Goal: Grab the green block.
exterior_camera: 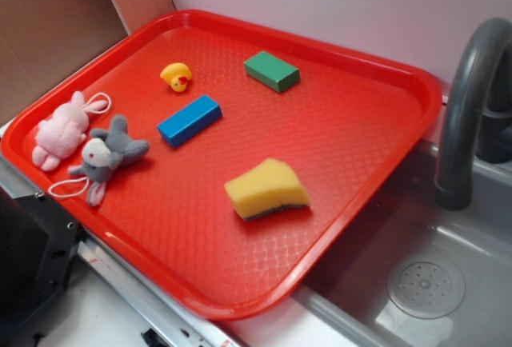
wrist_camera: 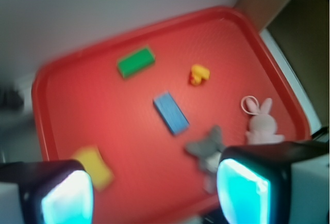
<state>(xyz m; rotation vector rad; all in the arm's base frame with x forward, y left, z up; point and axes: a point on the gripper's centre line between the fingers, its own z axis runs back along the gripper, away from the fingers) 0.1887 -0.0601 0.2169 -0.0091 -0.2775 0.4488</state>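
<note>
A pale wall backs a red tray (exterior_camera: 364, 179) that sits beside a grey sink (exterior_camera: 448, 283) with a dark curved faucet (exterior_camera: 468, 107). The tray's floor is textured, and its raised rim runs close to the wall at the far side.

The green block (exterior_camera: 272, 71) lies flat toward the far side of the tray, near the rim and apart from everything else; in the wrist view it shows as a green brick (wrist_camera: 136, 62) in the upper left part of the tray. Nearer the middle lies the longer blue block (exterior_camera: 190, 120), angled, with a small yellow duck (exterior_camera: 176, 76) just beyond it. A yellow sponge (exterior_camera: 267, 189) with a dark underside rests toward the sink side. At the tray's left end two plush toys lie next to each other: a pink bunny (exterior_camera: 62, 129) and a grey mouse (exterior_camera: 106, 155).

The gripper (wrist_camera: 154, 193) hangs well above the tray, its jaws spread wide apart with nothing between them. The two fingertips (wrist_camera: 242, 190) frame the bottom of the blurred wrist view, far from the green block.
</note>
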